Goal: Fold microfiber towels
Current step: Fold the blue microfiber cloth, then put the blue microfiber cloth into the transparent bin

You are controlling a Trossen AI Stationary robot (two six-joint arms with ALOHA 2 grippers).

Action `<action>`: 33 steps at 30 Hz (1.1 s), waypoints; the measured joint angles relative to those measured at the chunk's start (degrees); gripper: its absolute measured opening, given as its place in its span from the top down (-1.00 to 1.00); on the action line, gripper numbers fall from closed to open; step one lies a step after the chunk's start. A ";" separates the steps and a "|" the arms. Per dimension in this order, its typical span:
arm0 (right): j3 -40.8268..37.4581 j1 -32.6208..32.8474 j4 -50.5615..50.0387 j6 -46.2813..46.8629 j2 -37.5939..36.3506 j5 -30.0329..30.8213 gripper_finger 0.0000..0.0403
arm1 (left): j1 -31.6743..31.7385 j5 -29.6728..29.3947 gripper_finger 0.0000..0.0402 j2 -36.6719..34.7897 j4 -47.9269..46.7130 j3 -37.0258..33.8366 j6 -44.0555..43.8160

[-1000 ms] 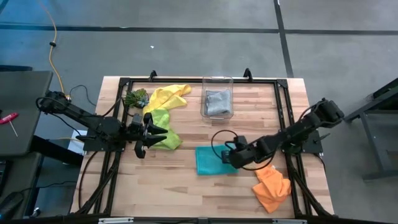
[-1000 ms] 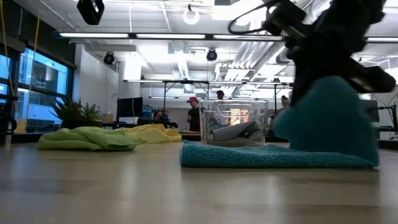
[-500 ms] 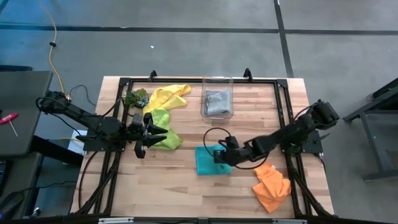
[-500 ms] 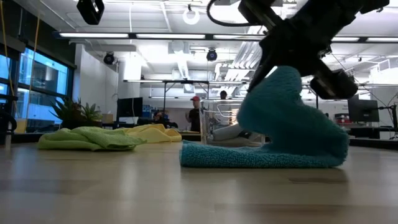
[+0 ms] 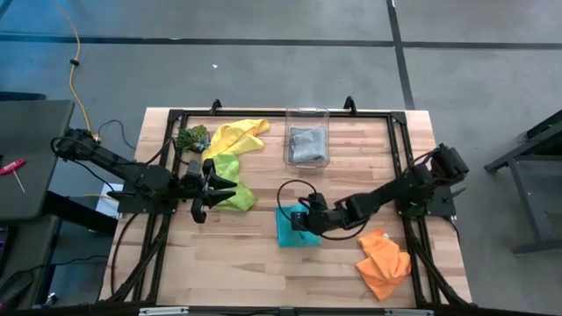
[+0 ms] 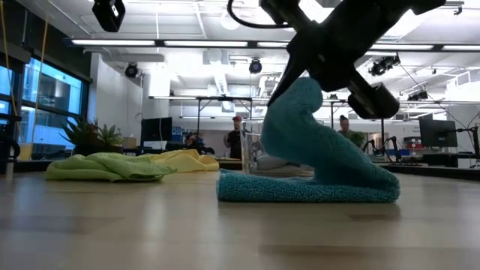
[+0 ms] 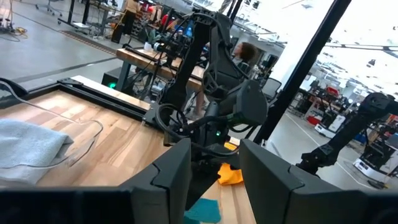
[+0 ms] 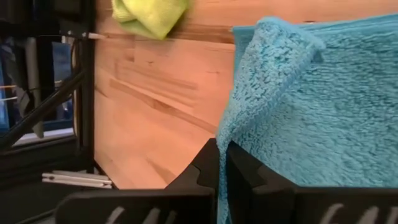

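At table centre, your right gripper pinches the teal towel's edge; it drapes soft and limp, so grip corners. Left gripper sits half-parted, empty.

Wooden table with black frame. Landmark: clear box at far edge. On table: teal towel nearer than box; yellow towel, lime towel, leafy clump left of box; orange towel near-right.
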 joint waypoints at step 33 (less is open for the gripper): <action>-0.02 -3.82 9.88 -6.50 3.65 -4.50 -0.07 | 0.00 -0.04 0.36 0.00 -1.76 0.00 -1.33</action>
